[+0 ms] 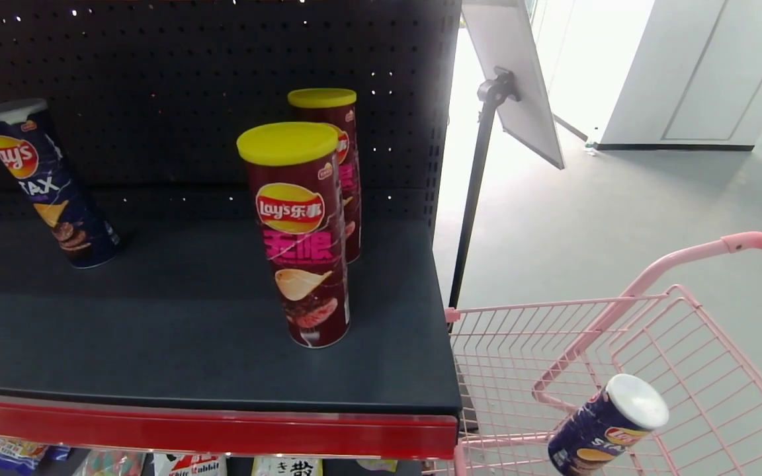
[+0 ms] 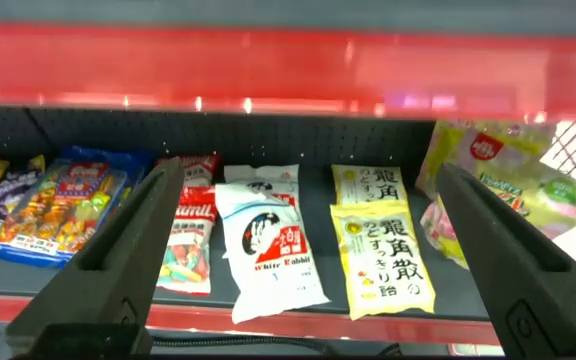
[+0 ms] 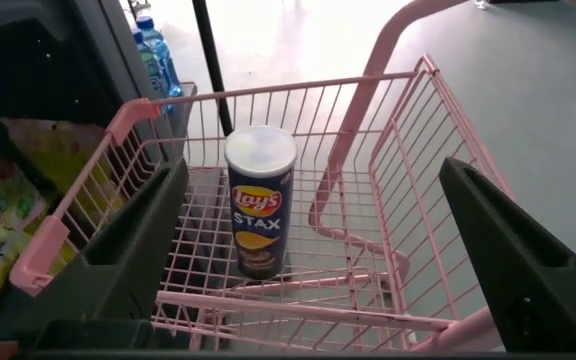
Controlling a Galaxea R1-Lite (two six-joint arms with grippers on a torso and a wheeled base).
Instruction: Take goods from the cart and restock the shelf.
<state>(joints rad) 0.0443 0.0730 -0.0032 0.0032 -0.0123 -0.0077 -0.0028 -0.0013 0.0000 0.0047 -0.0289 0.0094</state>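
**Shop aisle: three chip cans on the shelf, one in the cart**

Grey floor and white walls lie behind a dark shelf with a black pegboard back and a red price rail along its front edge. A black sign stand rises just beside the shelf's right end.

Three chip cans stand on the shelf. A maroon can with a yellow lid is near the front right, and a second maroon can stands close behind it. A navy can with a white lid stands well apart at the back left.

To the right of the shelf is the pink wire cart. Inside its basket stands one navy can, white lid up, near the end closest to the shelf.

The left gripper is level with the lower shelf, under the red rail, and its fingers are spread wide with nothing between them. Beyond them lie snack packets, among them a white candy bag and yellow packets.

The right gripper points level towards the cart. Its fingers are also spread apart and empty, and the navy can stands beyond them, apart from both.
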